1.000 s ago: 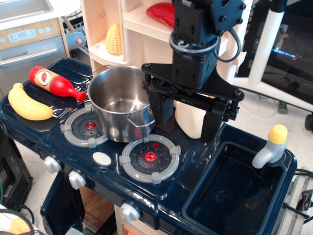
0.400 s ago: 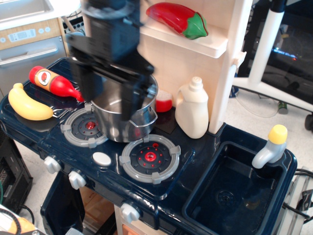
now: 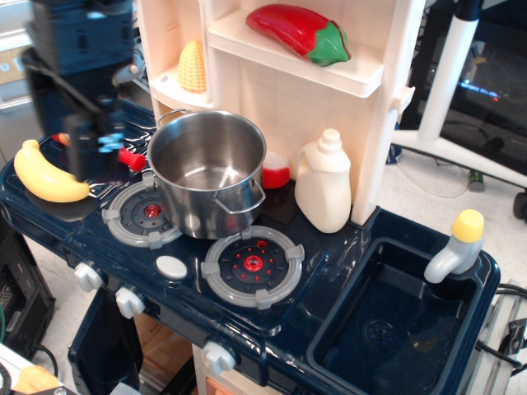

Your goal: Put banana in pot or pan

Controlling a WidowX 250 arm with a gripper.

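Having swung from frame centre to the upper left, the blurred tool [image 3: 92, 152], its state unreadable, hovers beside the ungrasped banana [image 3: 45, 174]; the pot [image 3: 207, 171] sits empty.

A smooth, curved yellow plastic banana [image 3: 45, 174] lay at nine o'clock on the glossy dark navy plastic stove top [image 3: 99, 239]. The shiny silver stainless-steel pot [image 3: 207, 171] stood at centre. Two grey burner rings [image 3: 253, 265] had red centres. At twelve o'clock, a glossy red pepper with a green stem [image 3: 300, 33] rested on cream shelving [image 3: 362, 78]; a bumpy yellow corn cob [image 3: 192, 67] sat at eleven. The blurred gripper [image 3: 90, 148] was black.
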